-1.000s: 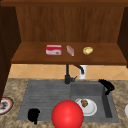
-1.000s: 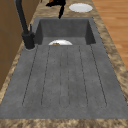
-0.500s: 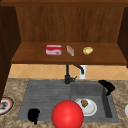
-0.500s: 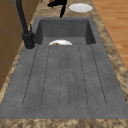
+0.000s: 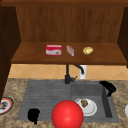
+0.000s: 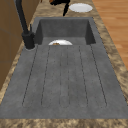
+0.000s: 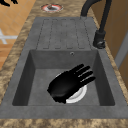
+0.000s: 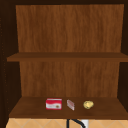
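My right hand (image 7: 67, 86) hung over the sink basin (image 7: 37, 82), fingers straight and spread toward the faucet (image 7: 100, 37) side, covering most of the white plate (image 7: 78, 96) on the basin floor. Drainboard (image 7: 65, 33) lay beyond the basin, with a red-rimmed plate (image 7: 51, 7) on the counter at its far end. My other hand (image 7: 6, 2) showed at the top-left corner, well apart.

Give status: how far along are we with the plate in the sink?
Done: the plate, with a food piece on it, lies in the basin. In hand: nothing. The right hand is open, in the air by the basin's right rim; the left hand is over the drainboard's front. Left: nothing grasped yet.
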Robot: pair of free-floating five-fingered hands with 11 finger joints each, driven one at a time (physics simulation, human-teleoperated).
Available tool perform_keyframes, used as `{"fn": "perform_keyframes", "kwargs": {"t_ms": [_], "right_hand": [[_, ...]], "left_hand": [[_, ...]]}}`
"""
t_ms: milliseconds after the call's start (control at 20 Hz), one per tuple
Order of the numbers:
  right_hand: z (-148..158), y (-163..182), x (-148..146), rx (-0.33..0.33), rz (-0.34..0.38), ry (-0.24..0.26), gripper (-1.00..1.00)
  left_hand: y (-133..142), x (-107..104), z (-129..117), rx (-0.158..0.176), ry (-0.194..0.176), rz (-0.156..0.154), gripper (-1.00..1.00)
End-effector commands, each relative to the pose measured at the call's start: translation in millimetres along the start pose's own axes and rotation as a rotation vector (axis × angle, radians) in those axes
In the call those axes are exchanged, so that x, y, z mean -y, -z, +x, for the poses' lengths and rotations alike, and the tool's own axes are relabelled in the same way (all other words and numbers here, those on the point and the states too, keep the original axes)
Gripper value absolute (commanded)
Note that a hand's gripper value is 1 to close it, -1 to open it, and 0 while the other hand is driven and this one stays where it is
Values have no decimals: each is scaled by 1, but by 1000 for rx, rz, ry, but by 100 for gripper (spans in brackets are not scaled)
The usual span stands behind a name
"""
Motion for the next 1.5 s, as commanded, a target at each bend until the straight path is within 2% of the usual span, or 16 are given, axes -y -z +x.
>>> {"fn": "perform_keyframes", "kwargs": {"t_ms": [0, 150, 250, 400, 550, 750, 1000, 1450], "right_hand": [[12, -12, 13, -53, 0, -43, -100], [20, -20, 22, -88, -6, -30, -100], [26, -26, 26, -106, -12, -45, -100], [39, -33, 24, -90, -33, -119, -100], [51, -40, 28, -82, -50, -149, -100], [71, -42, 44, -114, -91, -100, -100], [99, -50, 72, -147, -69, -76, -100], [137, -70, 122, -218, -85, -56, -100]], "left_hand": [[0, 0, 0, 0, 0, 0, 0], [0, 0, 0, 0, 0, 0, 0], [0, 0, 0, 0, 0, 0, 0], [0, 0, 0, 0, 0, 0, 0], [0, 0, 0, 0, 0, 0, 0], [0, 0, 0, 0, 0, 0, 0], [0, 0, 0, 0, 0, 0, 0], [0, 0, 0, 0, 0, 0, 0]]}}
